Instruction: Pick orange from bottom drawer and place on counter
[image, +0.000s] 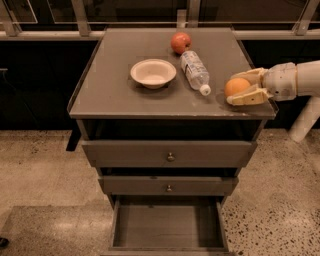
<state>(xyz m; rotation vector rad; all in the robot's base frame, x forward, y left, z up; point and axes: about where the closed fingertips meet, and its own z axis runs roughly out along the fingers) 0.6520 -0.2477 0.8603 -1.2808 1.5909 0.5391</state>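
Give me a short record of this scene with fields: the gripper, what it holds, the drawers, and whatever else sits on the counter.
gripper: two-finger gripper at the front right corner of the flat grey counter
holding: fingers opening around the small round orange fruit
orange contact: cannot tell whether it touches the counter
bottom drawer: lowest grey-brown wooden drawer, pulled open
upper drawers: two upper drawers, the top one partly open, the other pushed in
also on counter: pale round bowl, clear plastic bottle lying on its side, red apple near the back
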